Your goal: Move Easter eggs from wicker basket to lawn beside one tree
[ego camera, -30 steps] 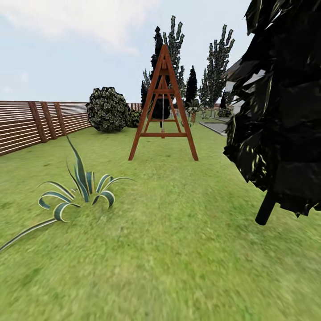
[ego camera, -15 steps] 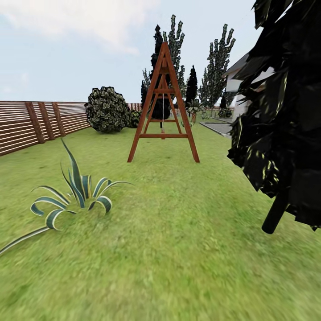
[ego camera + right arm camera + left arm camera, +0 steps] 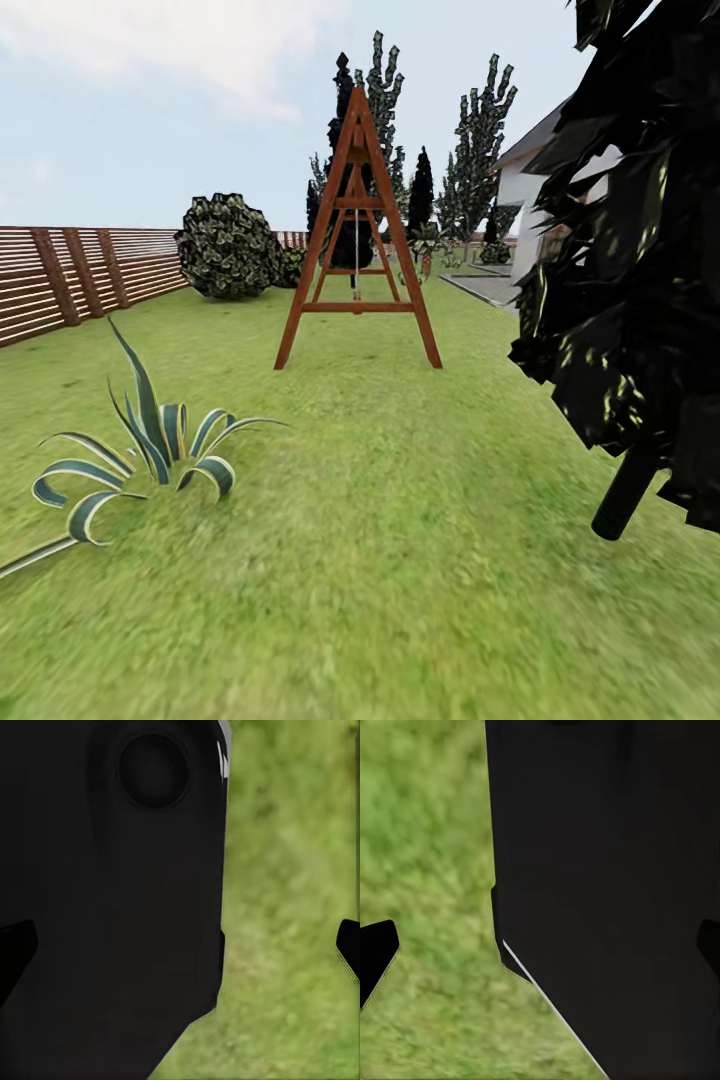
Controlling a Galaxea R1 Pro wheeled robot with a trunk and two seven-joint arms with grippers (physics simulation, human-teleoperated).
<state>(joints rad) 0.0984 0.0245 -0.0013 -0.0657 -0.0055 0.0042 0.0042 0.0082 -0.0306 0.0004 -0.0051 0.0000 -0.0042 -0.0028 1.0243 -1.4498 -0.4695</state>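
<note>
Open lawn (image 3: 400,560) runs ahead of you to a slatted wooden fence (image 3: 80,275) on the left.

Your head view has a striped spiky plant (image 3: 140,450) low on the left, near you, and a dark-leaved tree (image 3: 640,270) crowding the right edge, its dark trunk (image 3: 625,500) meeting the grass close by. A red-brown wooden A-frame (image 3: 358,240) stands mid-lawn straight ahead, with a round shrub (image 3: 228,245) by the fence behind it, tall trees (image 3: 480,150) beyond and a white house (image 3: 530,200) at right. Both wrist views look down on grass beside a large black part of the robot; the left gripper (image 3: 544,952) and right gripper (image 3: 184,949) each have their fingers (image 3: 375,952) (image 3: 15,949) set wide at the frame edges, holding nothing.
</note>
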